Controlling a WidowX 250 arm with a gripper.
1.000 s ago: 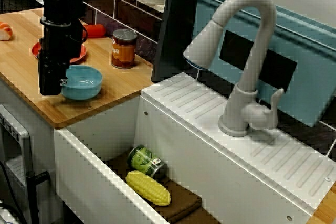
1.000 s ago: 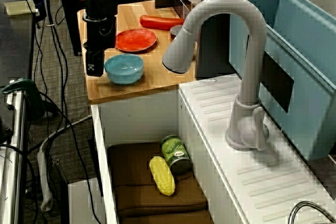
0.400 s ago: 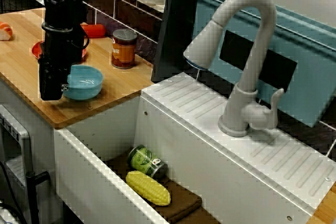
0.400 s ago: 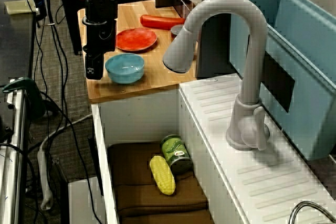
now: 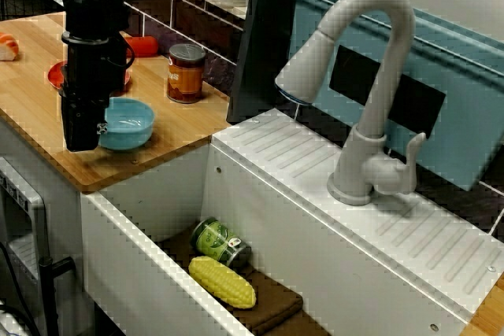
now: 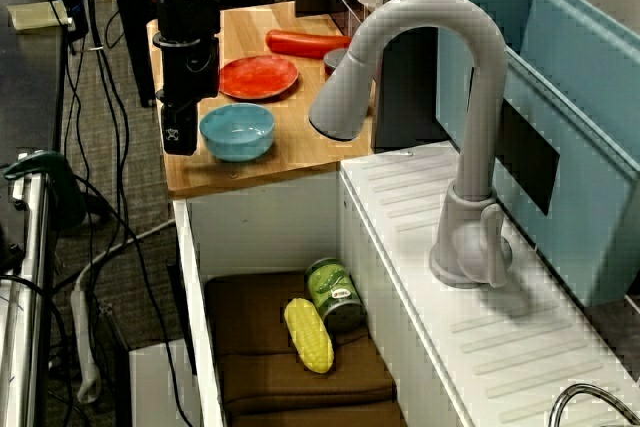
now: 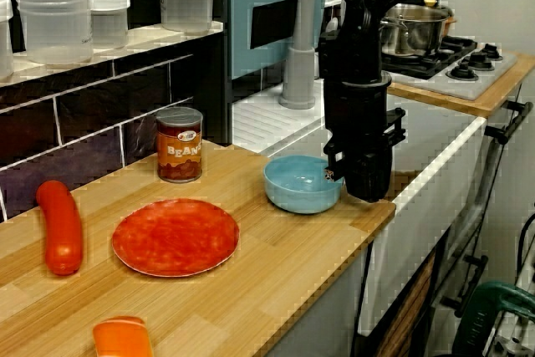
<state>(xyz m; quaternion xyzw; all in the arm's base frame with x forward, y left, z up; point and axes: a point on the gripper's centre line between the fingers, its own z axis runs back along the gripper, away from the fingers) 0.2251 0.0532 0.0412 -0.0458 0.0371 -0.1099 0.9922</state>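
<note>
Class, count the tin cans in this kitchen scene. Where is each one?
2. One brown beans can stands on the wooden counter; one green can lies in the sink beside the corn. Others may be hidden.

The gripper (image 7: 366, 188) is positioned at the front edge of the counter (image 7: 251, 298), against the bowl (image 7: 299, 186), which is set between it and the wall. Beyond the bowl, the can of beans (image 7: 179, 145) is placed by the wall. The plate (image 7: 175, 237) and sausage (image 7: 60, 227) are laid farther from the sink (image 5: 142, 273). On the gripper's other side and lower, a tin (image 5: 220, 243) and corn cob (image 5: 223, 282) are laid together on a cloth (image 5: 272, 308).
</note>
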